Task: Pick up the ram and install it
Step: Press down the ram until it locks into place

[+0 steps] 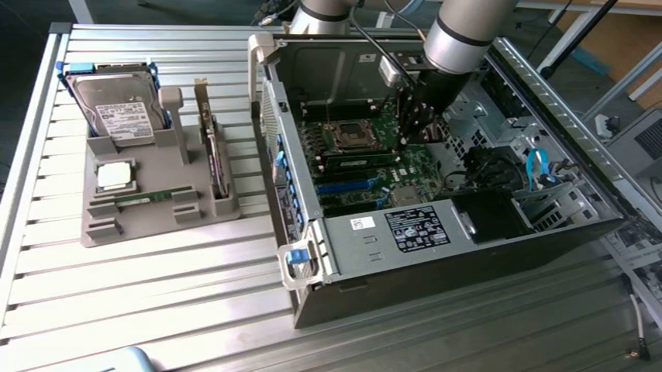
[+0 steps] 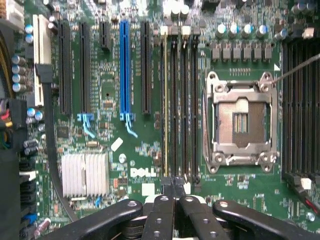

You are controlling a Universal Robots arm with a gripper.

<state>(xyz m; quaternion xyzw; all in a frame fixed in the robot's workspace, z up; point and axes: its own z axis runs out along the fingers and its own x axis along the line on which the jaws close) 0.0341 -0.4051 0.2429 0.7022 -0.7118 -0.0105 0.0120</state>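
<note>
The ram (image 2: pixel 166 100) stands edge-on in one of the long black memory slots beside the empty processor socket (image 2: pixel 240 122). In the exterior view it is a thin green strip (image 1: pixel 359 163) lying across the motherboard inside the open computer case (image 1: pixel 414 225). My gripper (image 2: pixel 174 186) is shut, its black fingers pressed together with nothing between them, just off the near end of the memory slots. From outside, the gripper (image 1: pixel 416 136) reaches down into the case, over the board just right of the socket.
A grey holder (image 1: pixel 155 217) on the slatted table carries a hard drive (image 1: pixel 116 112), a silver processor (image 1: pixel 114 174), an upright expansion card (image 1: pixel 212 155) and another green stick (image 1: pixel 145 198). Case walls surround the arm. A silver heat sink (image 2: pixel 84 174) and a blue slot (image 2: pixel 124 70) lie nearby.
</note>
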